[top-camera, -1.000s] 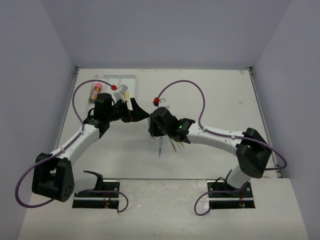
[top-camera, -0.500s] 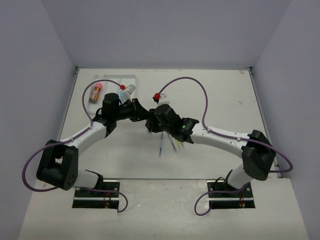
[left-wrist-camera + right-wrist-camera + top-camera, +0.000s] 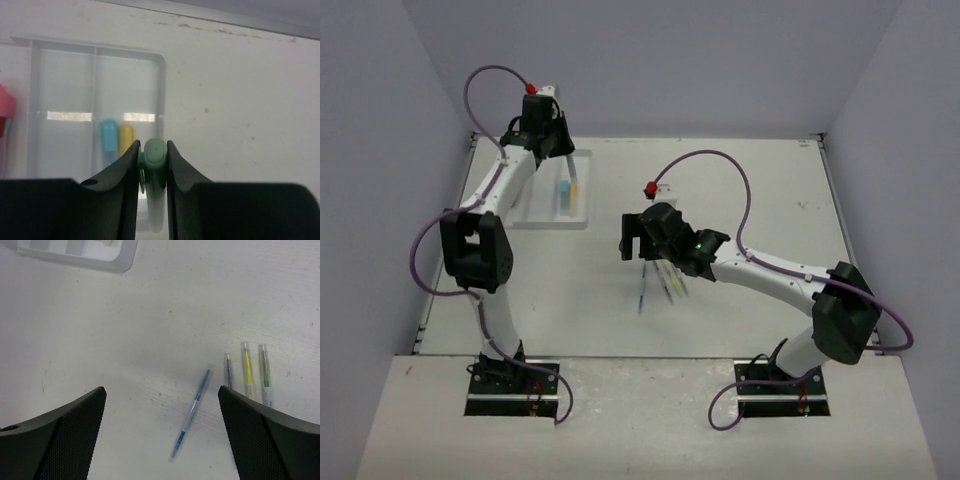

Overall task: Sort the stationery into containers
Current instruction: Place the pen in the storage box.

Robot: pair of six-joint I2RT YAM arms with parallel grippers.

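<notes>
Left wrist view: squeezing the green highlighter (image 3: 154,155) tight in the left jaws, up high over the white tray (image 3: 162,65). Probably held there to drop it in next to the blue highlighter (image 3: 108,136) and yellow highlighter (image 3: 125,136), lying side by side in one slot. Over on the right, hanging above the desk (image 3: 100,330) with the right jaws wide open and holding nothing, likely ready for the thin pens (image 3: 246,367) lying just below.
</notes>
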